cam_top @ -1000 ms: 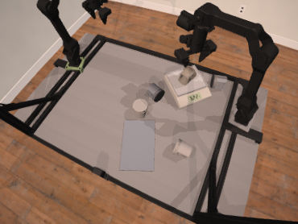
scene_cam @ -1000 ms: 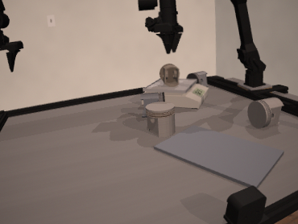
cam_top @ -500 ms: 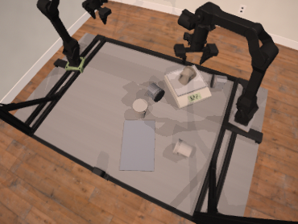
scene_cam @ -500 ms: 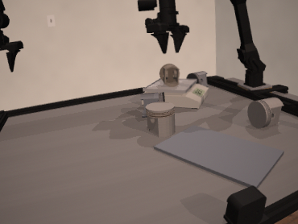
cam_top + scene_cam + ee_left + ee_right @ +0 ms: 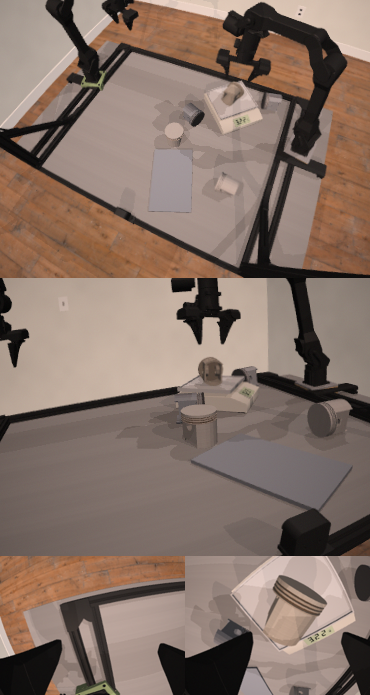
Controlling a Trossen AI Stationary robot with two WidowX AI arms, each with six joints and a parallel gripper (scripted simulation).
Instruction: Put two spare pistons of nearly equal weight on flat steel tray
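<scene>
A tan piston [image 5: 232, 94] [image 5: 210, 371] [image 5: 293, 612] lies on its side on the scale [image 5: 225, 124] [image 5: 225, 402], whose display [image 5: 241, 121] [image 5: 319, 636] reads 322. My right gripper [image 5: 238, 76] [image 5: 211, 343] [image 5: 299, 638] is open and empty above it. A dark piston [image 5: 192, 114] [image 5: 188, 403] [image 5: 231, 632] lies beside the scale. A piston [image 5: 174, 132] [image 5: 201, 428] stands upright by the bare flat tray [image 5: 171, 180] [image 5: 275, 470] [image 5: 254, 681]. A pale piston [image 5: 228, 184] [image 5: 329, 418] lies right of the tray. Another piston [image 5: 272, 101] [image 5: 247, 373] lies behind the scale. My left gripper [image 5: 124, 23] [image 5: 112, 647] is open and empty, in the air.
A black frame [image 5: 175, 64] [image 5: 90, 407] edges the bench. A small black block [image 5: 124, 214] [image 5: 305, 533] sits on the frame beyond the tray's far end from the scale. The upright piston stands close to the tray's scale-side edge. The left arm hangs beyond the frame.
</scene>
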